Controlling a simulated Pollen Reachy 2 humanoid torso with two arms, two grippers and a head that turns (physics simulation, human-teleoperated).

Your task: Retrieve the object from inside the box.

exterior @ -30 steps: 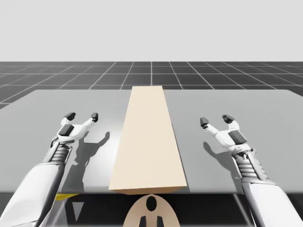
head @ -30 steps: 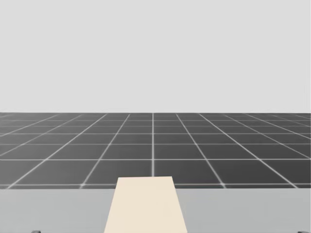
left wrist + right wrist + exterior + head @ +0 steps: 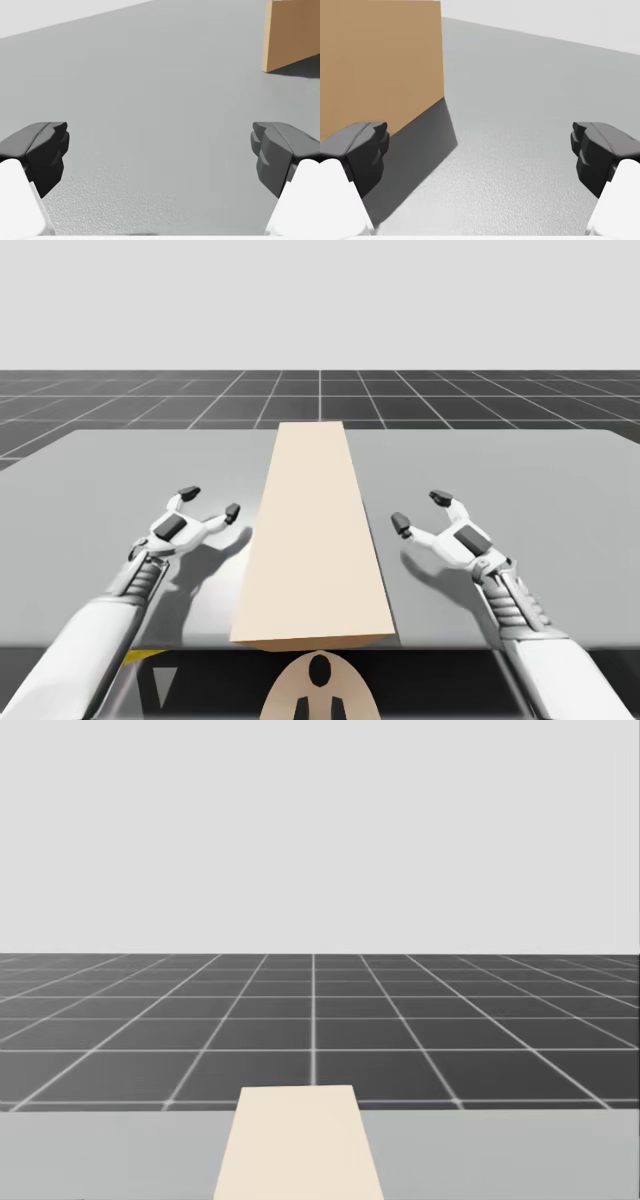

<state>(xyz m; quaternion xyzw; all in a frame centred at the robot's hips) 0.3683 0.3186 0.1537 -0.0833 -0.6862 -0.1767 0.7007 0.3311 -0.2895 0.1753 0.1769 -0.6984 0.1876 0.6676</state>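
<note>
A long beige box (image 3: 312, 540) lies along the middle of the grey table (image 3: 110, 470), its flat top closed; anything inside is hidden. My left gripper (image 3: 210, 501) hovers open just left of the box, angled toward it. My right gripper (image 3: 420, 511) hovers open just right of it, also angled inward. In the left wrist view the open gripper (image 3: 160, 150) faces bare table, with a corner of the box (image 3: 292, 32) ahead and to one side. In the right wrist view the open gripper (image 3: 480, 150) has the box's brown side wall (image 3: 380, 65) close ahead beside one finger. The head view catches the box's far end (image 3: 298, 1145).
The table's far edge (image 3: 500, 1112) meets a dark gridded floor (image 3: 320, 1020) beyond. Bare grey table surface (image 3: 540, 480) stretches on both sides of the box.
Both grippers have moved inward toward the box and turned to face it. The box has not moved.
</note>
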